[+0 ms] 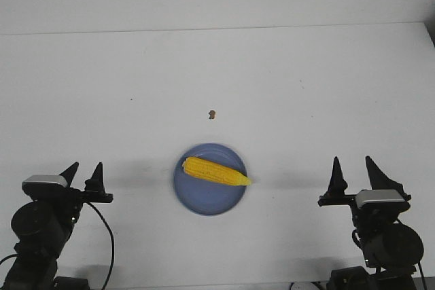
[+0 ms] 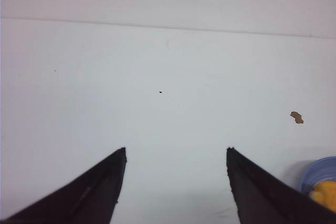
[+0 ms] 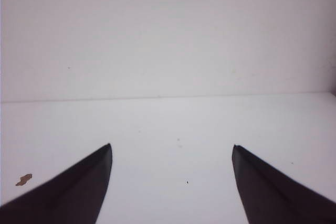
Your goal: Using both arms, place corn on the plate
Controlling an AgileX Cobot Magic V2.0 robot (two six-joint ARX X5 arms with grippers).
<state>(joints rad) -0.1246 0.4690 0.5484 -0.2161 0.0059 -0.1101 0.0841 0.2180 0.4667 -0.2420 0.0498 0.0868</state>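
The yellow corn [image 1: 216, 171] lies across the light blue plate [image 1: 204, 202] at the table's front middle, its pointed end reaching over the plate's right rim. My left gripper [image 1: 86, 167] is open and empty at the front left, well apart from the plate. My right gripper [image 1: 353, 162] is open and empty at the front right, also apart. In the left wrist view the left gripper [image 2: 176, 150] frames bare table; a sliver of the plate [image 2: 319, 167] and corn [image 2: 326, 192] shows at the edge. In the right wrist view the right gripper [image 3: 172, 146] frames bare table only.
A tiny brown speck [image 1: 213, 113] lies on the white table beyond the plate; it also shows in the left wrist view [image 2: 296, 117] and the right wrist view [image 3: 23, 180]. The table's far edge meets a white wall. The table's right edge is near the top right.
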